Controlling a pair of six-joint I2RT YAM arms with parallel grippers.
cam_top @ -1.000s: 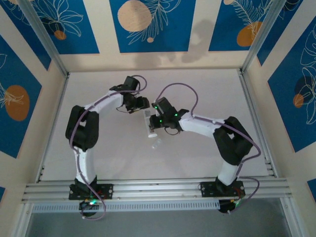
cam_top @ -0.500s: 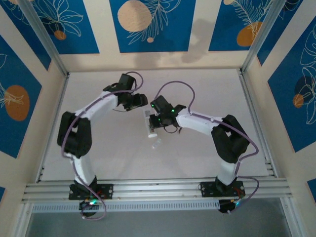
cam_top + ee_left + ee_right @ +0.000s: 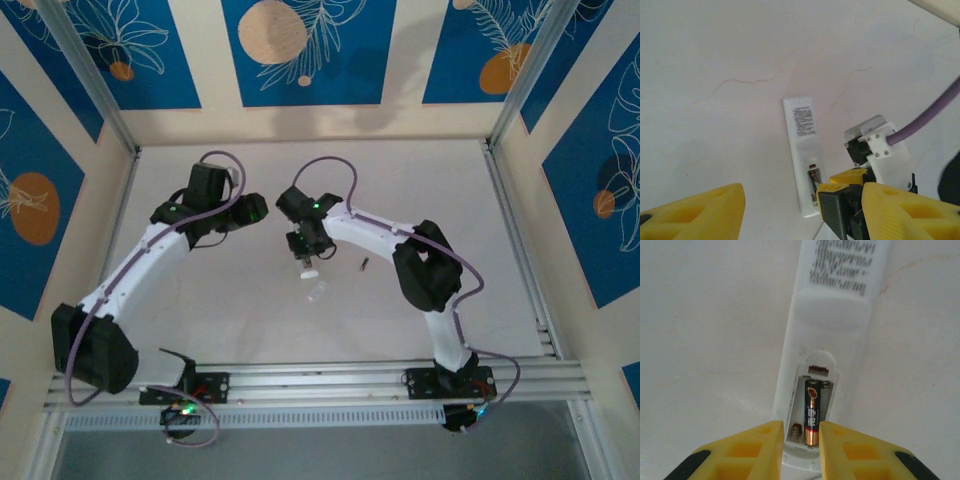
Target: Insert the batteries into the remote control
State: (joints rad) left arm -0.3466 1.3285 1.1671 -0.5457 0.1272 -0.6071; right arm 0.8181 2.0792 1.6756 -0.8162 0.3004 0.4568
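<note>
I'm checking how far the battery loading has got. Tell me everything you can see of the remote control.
The remote control is a slim white plastic-looking bar lying flat on the pale table, back side up, with a grey printed label toward its far end. Its battery compartment is uncovered: one black-and-gold battery lies in one slot, the other slot holds just a spring. The right gripper, fingers slightly apart, straddles that end; contact cannot be told.

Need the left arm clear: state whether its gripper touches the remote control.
Apart. Top external view shows bare table between the left gripper and the remote control.
</note>
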